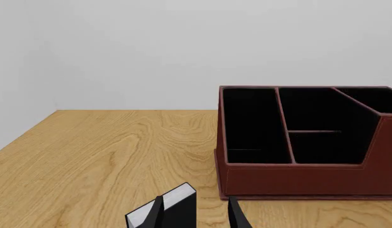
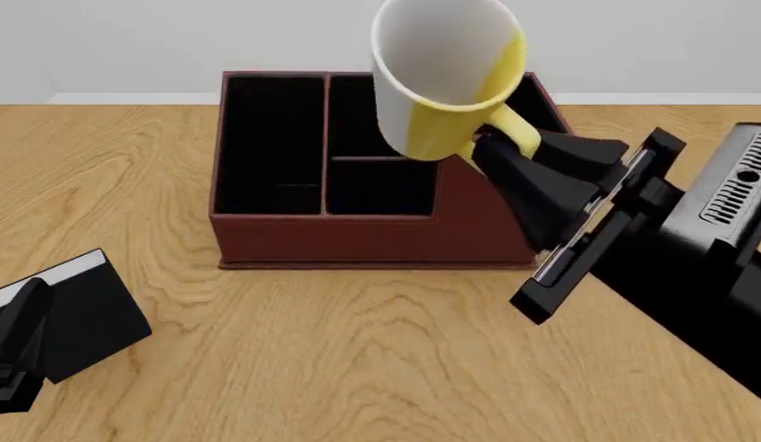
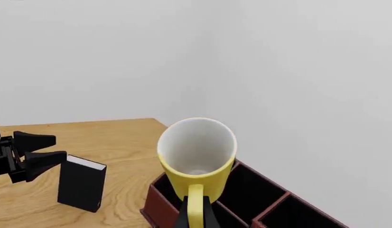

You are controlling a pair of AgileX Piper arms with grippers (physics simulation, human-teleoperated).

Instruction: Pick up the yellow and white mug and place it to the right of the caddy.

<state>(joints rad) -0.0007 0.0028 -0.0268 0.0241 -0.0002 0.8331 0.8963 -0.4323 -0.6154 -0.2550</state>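
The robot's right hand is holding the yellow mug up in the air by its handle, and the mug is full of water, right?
Not quite. The right gripper does hold the yellow and white mug up by its handle, but the right wrist view shows it is empty inside.

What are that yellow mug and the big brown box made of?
The yellow and white mug looks like glazed ceramic: smooth, softly glossy walls with a white inside. The caddy looks like reddish-brown leather or imitation, with seam lines along its edges and a matte black lining. Both are simulator renders, so that's only appearance.
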